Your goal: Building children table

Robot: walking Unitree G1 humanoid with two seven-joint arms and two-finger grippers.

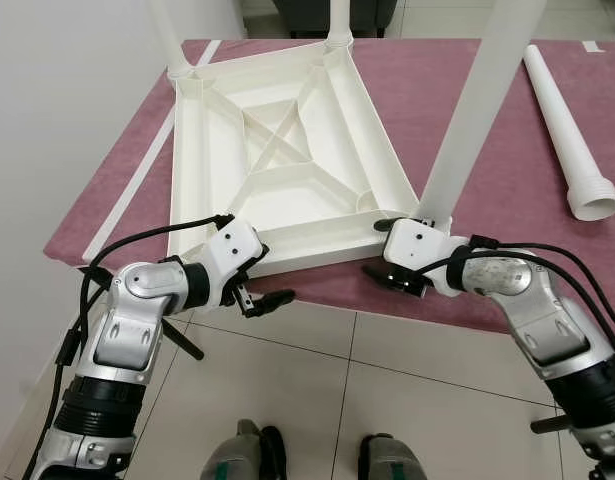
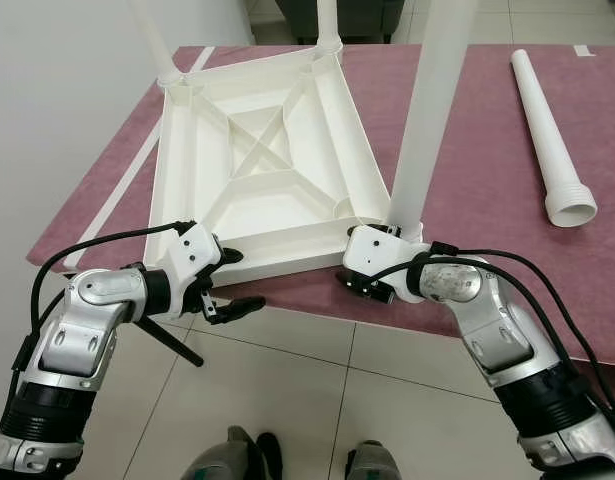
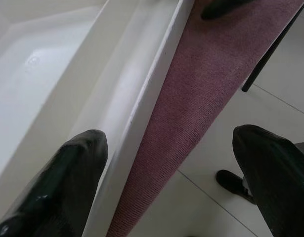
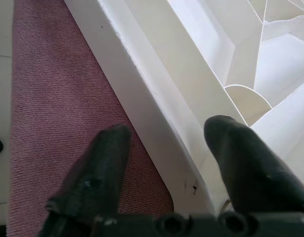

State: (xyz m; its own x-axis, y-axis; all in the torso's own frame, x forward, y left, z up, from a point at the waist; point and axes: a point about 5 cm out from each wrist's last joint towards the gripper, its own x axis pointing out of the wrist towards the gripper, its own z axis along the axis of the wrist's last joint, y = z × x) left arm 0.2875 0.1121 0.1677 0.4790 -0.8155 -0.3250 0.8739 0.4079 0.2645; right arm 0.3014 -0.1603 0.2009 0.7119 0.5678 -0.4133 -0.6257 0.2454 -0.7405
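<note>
A: Surface & room?
B: A work table [image 1: 127,180] covered w/ maroon ribbed cloth is seen, a white wall at the left, pale glossy floor tiles [image 1: 317,380] below its near edge.

A: Task item?
B: A white plastic children's tabletop [image 1: 277,150] is laid upside down on the cloth's left half, X-shaped ribs and raised rim facing up. Legs are seated in 3 corner sockets: far-left leg [image 1: 165,35], far-right leg [image 1: 339,22], near-right leg [image 1: 477,110]. A loose fourth leg [image 1: 567,130], a tapered tube w/ ribbed open end, is lying well apart on the cloth at the right.

A: Left to right, grippers?
B: The left gripper [image 3: 171,173] is held spread wide at the near-left corner; one finger is over the inside of the rim, the other past the cloth edge over the floor. Nothing is gripped. The right gripper [image 4: 166,153] is spread apart too, straddling the rim at the near-right corner, beside the seated leg's base; no clamping is seen.

A: Edges, room?
B: The near rim is lying just inside the cloth's near edge. Bare cloth is left btw. tabletop and loose leg.
</note>
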